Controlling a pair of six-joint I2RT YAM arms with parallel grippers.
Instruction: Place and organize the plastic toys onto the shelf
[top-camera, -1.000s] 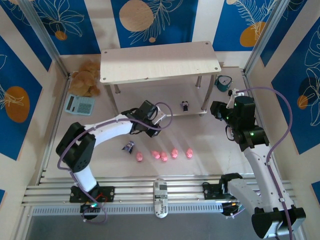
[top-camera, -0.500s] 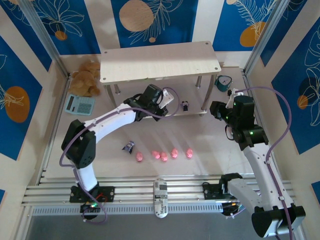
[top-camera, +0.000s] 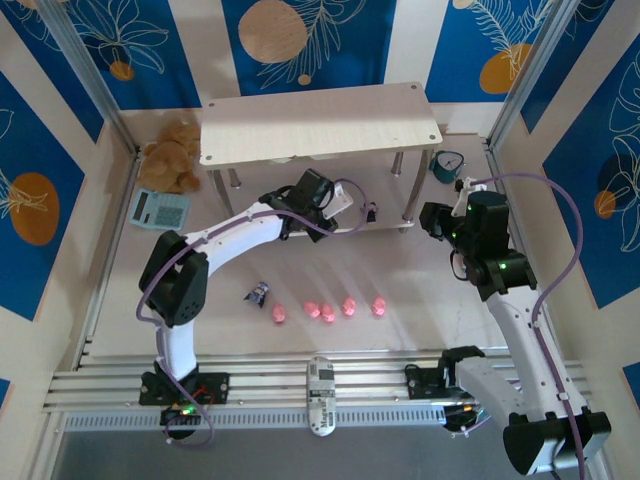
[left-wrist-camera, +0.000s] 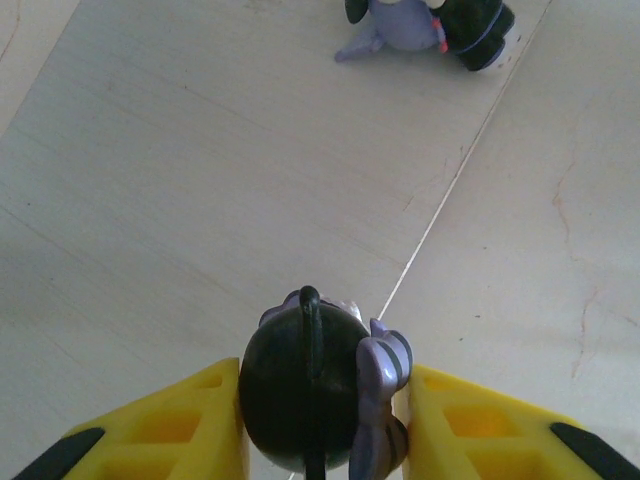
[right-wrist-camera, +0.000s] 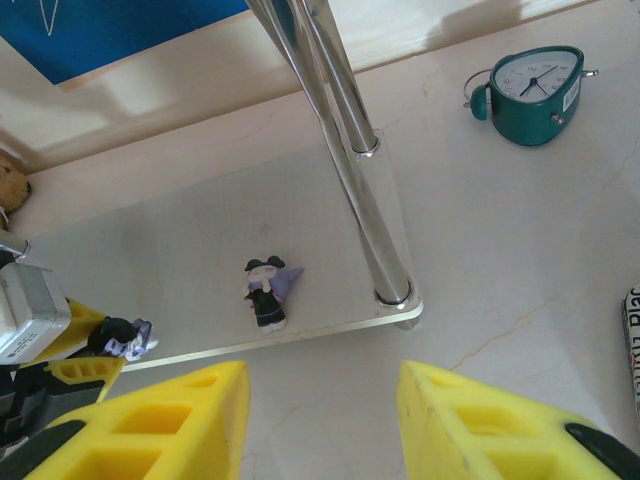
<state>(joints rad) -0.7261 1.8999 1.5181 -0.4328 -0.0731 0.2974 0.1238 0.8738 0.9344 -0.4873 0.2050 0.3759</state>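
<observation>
From here, the left hand (left-wrist-camera: 325, 410) is clamped on a dark figurine (left-wrist-camera: 300, 390) at the front edge of the lower board of the shelf (right-wrist-camera: 200, 240). A second figurine (right-wrist-camera: 268, 292) sits on that board near a metal leg (right-wrist-camera: 350, 160). The pink pigs (top-camera: 349, 307) line the desk (top-camera: 420, 290), a third figurine (top-camera: 257, 293) beside them. The right hand (right-wrist-camera: 322, 420) hangs open and holds nothing.

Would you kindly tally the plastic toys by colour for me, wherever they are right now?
Pink pigs: 5
Dark purple-black figurines: 3
Total: 8
</observation>
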